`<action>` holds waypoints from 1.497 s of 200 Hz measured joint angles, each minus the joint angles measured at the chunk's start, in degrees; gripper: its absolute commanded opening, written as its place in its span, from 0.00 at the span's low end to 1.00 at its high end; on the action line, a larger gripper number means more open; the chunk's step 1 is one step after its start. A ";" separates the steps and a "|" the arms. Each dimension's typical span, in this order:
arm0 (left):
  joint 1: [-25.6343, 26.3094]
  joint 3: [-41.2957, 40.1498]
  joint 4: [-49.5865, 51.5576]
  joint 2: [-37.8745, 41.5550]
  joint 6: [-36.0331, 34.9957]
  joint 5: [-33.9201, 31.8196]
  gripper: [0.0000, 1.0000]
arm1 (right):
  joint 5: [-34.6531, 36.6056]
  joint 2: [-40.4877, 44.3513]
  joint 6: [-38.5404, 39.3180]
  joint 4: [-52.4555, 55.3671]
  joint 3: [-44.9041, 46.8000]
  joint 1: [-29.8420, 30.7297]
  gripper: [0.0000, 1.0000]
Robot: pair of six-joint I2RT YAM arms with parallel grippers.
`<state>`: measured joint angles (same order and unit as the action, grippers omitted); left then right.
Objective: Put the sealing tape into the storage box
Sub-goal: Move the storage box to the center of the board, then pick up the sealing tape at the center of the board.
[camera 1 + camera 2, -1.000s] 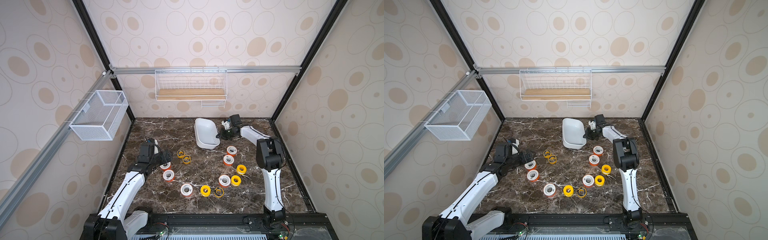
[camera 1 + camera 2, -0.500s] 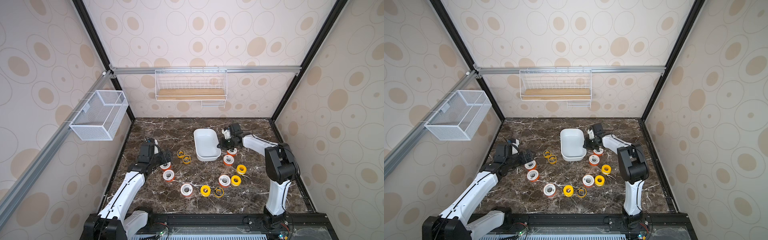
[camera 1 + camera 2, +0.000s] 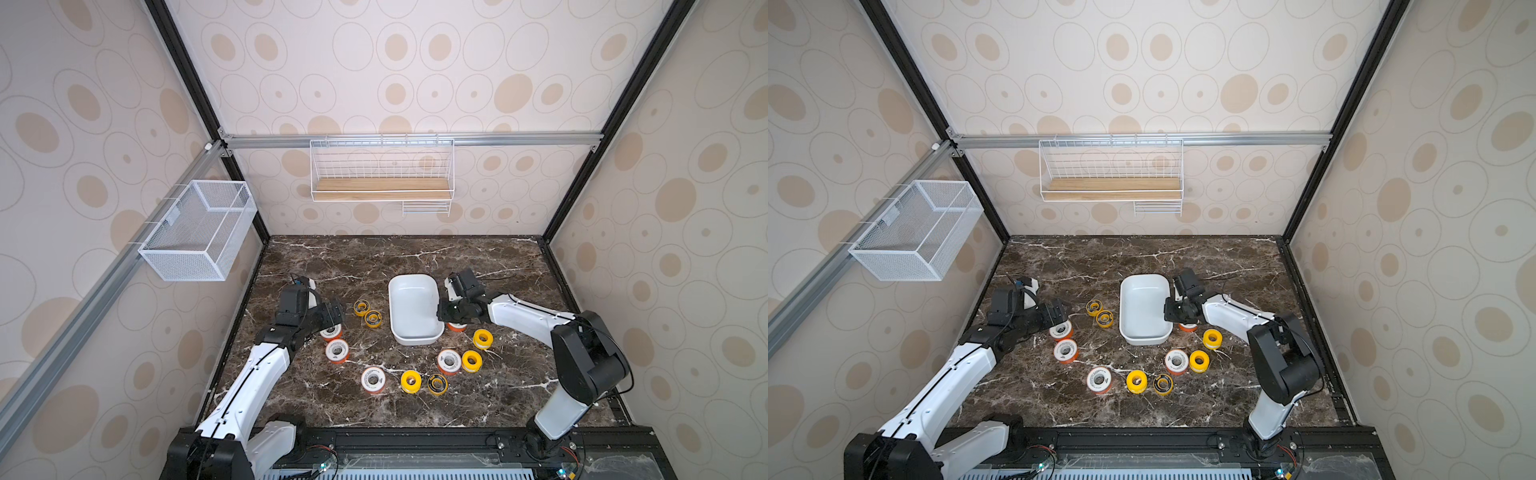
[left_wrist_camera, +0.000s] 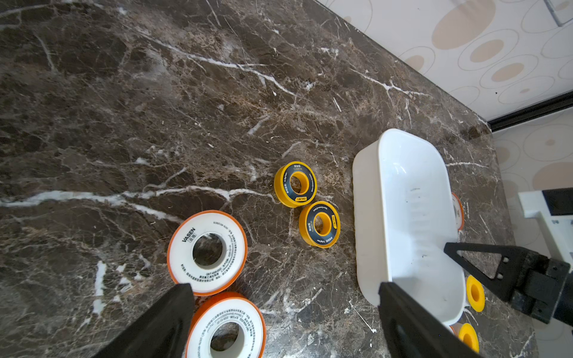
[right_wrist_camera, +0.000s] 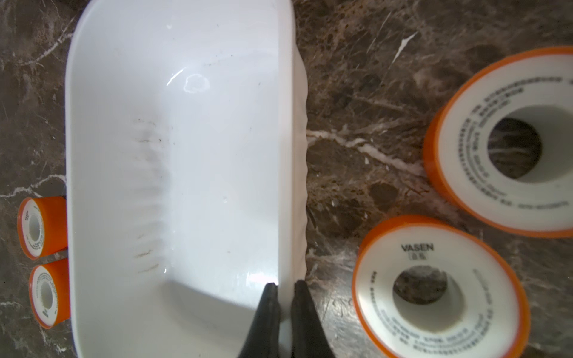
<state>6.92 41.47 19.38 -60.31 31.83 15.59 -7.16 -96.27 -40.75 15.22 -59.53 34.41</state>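
The storage box (image 3: 413,307) (image 3: 1144,309), a white tub, stands flat and empty mid-table. My right gripper (image 3: 441,311) (image 5: 285,288) is shut on the box's right wall, one finger inside and one outside. Several sealing tape spools lie around it: two orange ones (image 3: 331,331) (image 3: 337,350) at the left and two yellow-black ones (image 3: 361,307) (image 4: 319,223) beside the box. My left gripper (image 3: 336,314) (image 4: 284,285) hangs open just over the orange spools (image 4: 207,251), holding nothing. Another orange spool (image 3: 456,326) is partly hidden under my right arm.
More spools lie toward the front: orange (image 3: 372,379) (image 3: 449,360), yellow (image 3: 410,381) (image 3: 472,360) (image 3: 483,338), yellow-black (image 3: 437,383). A white mesh basket (image 3: 199,230) hangs on the left wall and a wire rack with a wooden board (image 3: 381,183) on the back wall.
My right gripper has pulled the box from its tilted place at the back toward the front, and it now sits flat among the spools. The left arm has stayed put.
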 measured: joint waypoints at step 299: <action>0.55 -3.30 -0.98 -13.60 1.84 -15.50 0.45 | -4.87 23.37 20.59 -8.20 18.47 -10.38 0.54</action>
<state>7.46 38.17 18.39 -73.91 33.67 0.10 -12.03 -72.90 -20.16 7.03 -41.06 24.03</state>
